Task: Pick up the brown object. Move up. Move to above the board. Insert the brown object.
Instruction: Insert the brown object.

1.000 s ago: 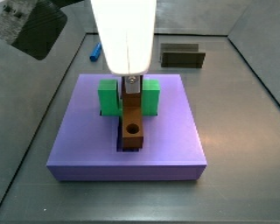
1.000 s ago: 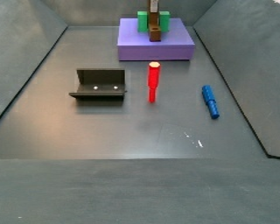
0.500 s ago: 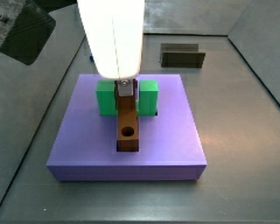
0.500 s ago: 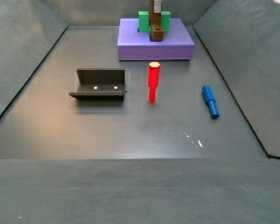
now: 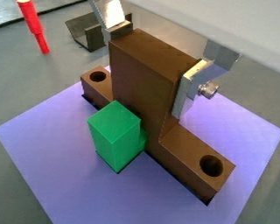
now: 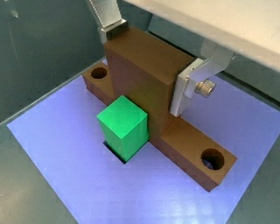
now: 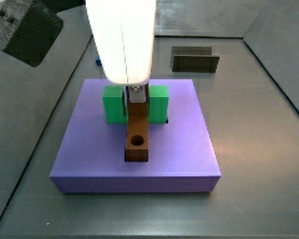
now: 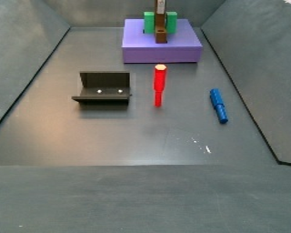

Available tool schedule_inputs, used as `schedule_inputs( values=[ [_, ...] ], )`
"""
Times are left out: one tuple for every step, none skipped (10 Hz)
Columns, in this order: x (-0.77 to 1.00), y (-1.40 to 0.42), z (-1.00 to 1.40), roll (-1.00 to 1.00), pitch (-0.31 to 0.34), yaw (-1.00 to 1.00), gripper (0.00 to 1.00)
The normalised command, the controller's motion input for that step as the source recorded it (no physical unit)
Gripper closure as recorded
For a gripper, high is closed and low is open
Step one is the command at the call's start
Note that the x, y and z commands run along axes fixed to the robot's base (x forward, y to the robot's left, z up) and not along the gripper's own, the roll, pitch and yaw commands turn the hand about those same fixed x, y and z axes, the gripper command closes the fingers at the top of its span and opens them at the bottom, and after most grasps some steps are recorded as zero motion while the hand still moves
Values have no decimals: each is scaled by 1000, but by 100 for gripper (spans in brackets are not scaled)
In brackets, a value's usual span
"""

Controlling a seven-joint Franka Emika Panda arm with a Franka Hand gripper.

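hand [image 5: 154, 63] cropped, fixture [image 5: 87, 31] half-hidden (behind finger)

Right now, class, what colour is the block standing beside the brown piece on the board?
Green. The block shows best in a wrist view, beside the brown piece held in the hand.

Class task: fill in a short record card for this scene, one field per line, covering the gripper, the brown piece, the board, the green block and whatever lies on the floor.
gripper: over the board, fingers clamped on the brown object's upright
brown object: held just above its slot in the board
board: purple, on the floor
green block: set in the board beside the brown object
floor items: fixture, red peg upright, blue peg lying flat
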Motion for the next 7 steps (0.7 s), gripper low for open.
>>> schedule_inputs(
  values=[
    [-9, 0, -197, 0, 4, -43, 100],
    [-51, 0, -334, -26, 0, -11, 100],
    [-86, 0, -549, -136, 0, 0, 100],
    [-117, 9, -766, -176, 0, 0, 100],
    [-77, 9, -917, -101, 43, 0, 100],
    [0, 26, -806, -63, 57, 0, 100],
    [0, 0, 0, 46, 0, 0, 100]
  ],
)
